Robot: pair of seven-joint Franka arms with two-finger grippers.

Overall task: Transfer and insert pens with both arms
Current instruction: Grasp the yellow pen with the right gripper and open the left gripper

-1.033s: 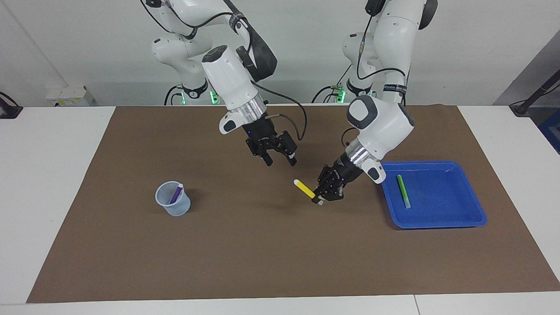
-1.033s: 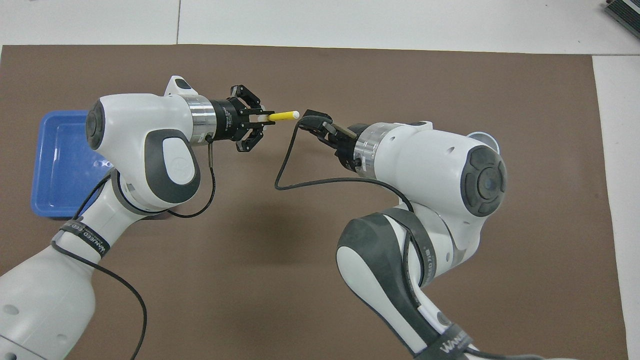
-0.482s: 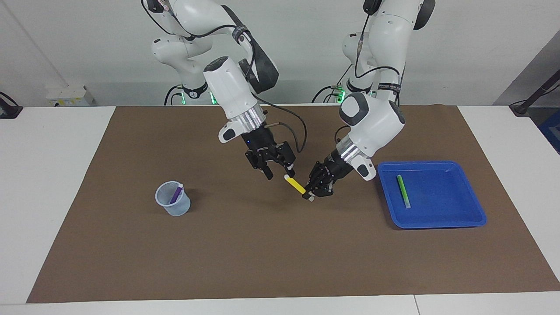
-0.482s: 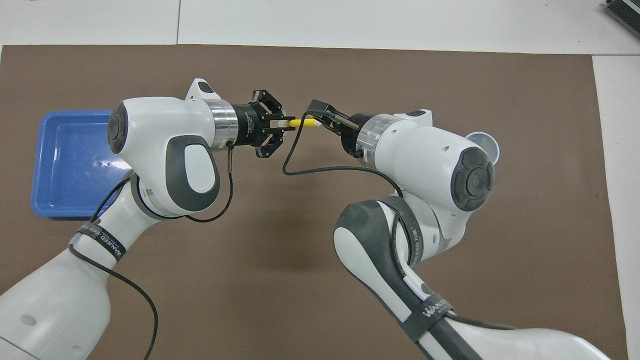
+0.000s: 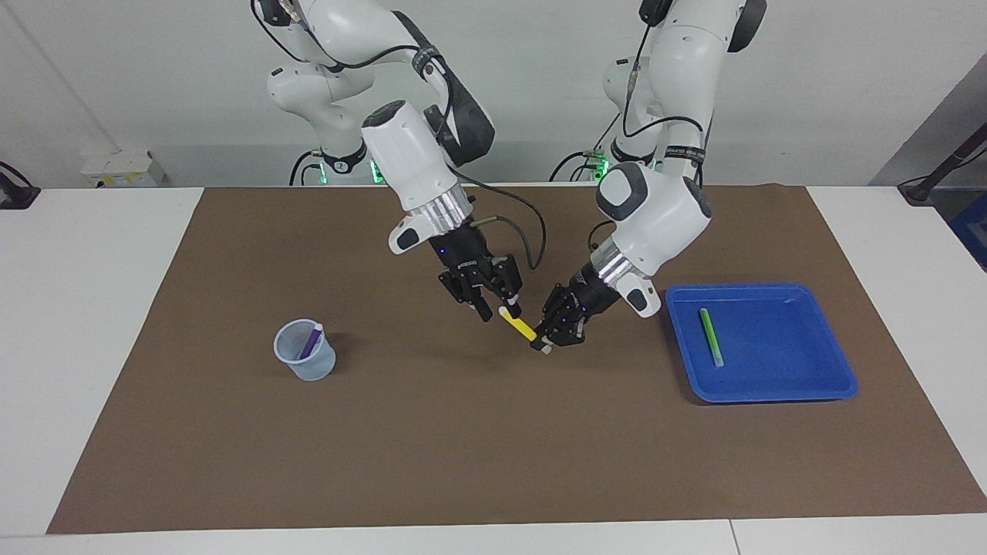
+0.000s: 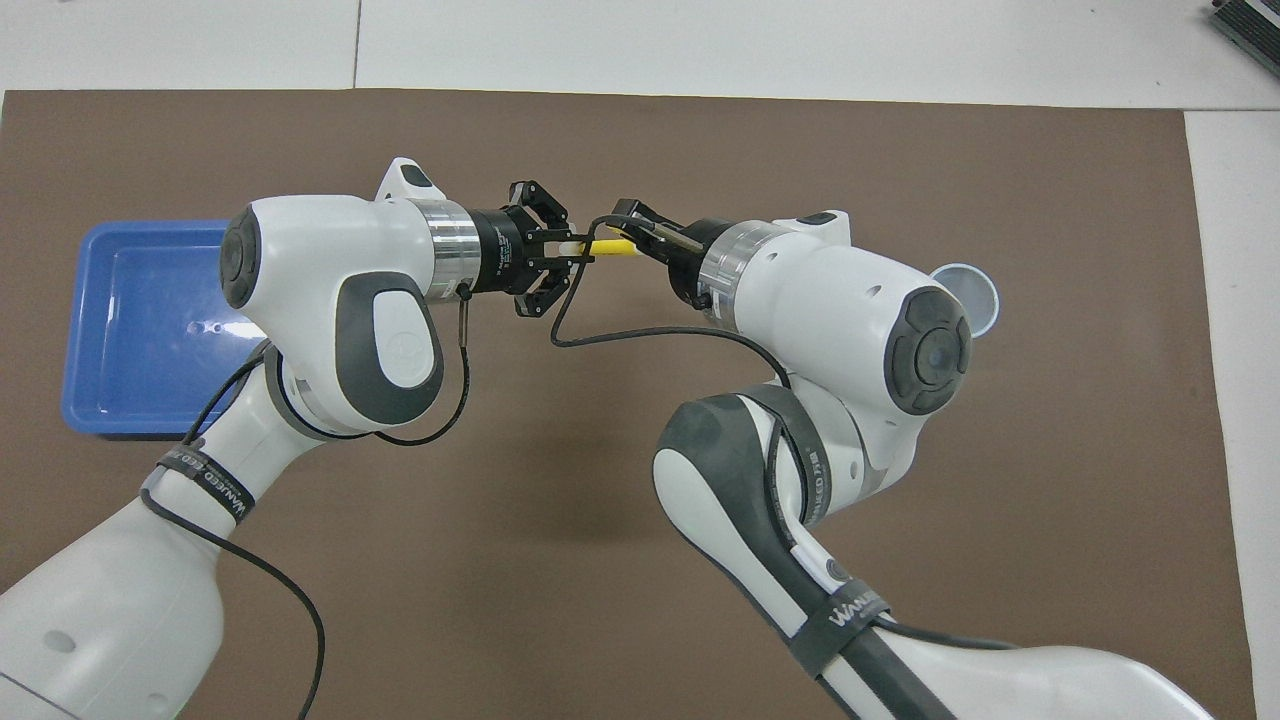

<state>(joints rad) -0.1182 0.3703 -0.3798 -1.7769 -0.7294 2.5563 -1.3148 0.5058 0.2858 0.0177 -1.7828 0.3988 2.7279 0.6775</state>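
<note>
Left hand (image 5: 545, 344) clenched on the yellow pen (image 5: 518, 324), right hand (image 5: 496, 306) at its other end, grip unclear: early release drops it.

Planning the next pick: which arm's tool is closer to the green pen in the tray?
Left. The left tool is over the mat beside the blue tray holding the green pen, shut on the yellow pen. The right tool is over mid-mat at that pen's other end.
</note>
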